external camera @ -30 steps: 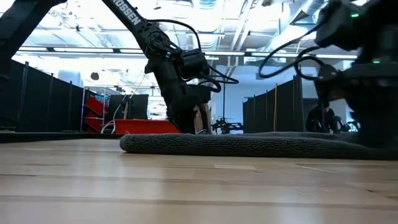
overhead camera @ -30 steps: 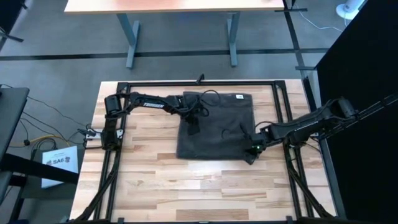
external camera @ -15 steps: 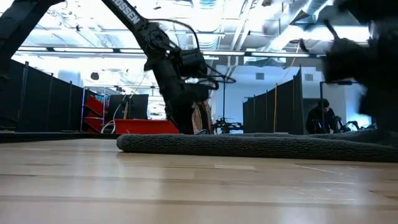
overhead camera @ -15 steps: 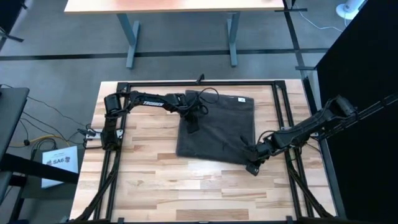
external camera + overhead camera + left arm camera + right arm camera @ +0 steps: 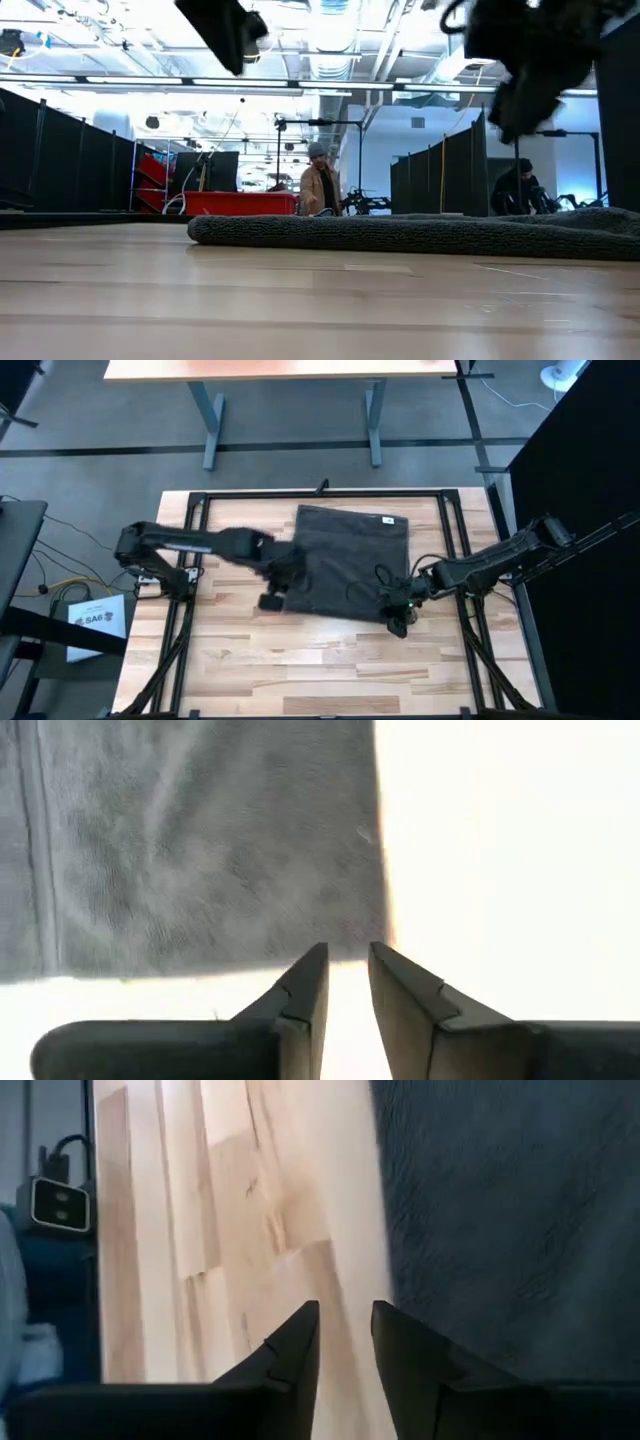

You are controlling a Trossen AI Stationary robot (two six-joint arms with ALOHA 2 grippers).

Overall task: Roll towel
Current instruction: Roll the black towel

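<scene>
The dark grey towel (image 5: 345,560) lies spread flat on the wooden table, with its white tag (image 5: 386,519) at the far right. It also shows in the low view (image 5: 400,232). My left gripper (image 5: 272,602) is slightly open and hovers just off the towel's near left corner (image 5: 375,945). My right gripper (image 5: 397,625) is partly open and hovers over the towel's near right corner, with the towel's edge (image 5: 390,1230) beside its fingers. In the low view both grippers are raised above the cloth.
A black frame (image 5: 320,492) runs around the tabletop. Bare wood (image 5: 320,670) lies between the towel and the near edge. Beyond the table stands a desk (image 5: 290,370). The low view shows people far off in the room (image 5: 320,188).
My left gripper has left the towel's far left part, risen, and gone toward the near edge to the near left corner. My right gripper has risen off the towel's near right part and stays over that corner. The towel lies flat as before.
</scene>
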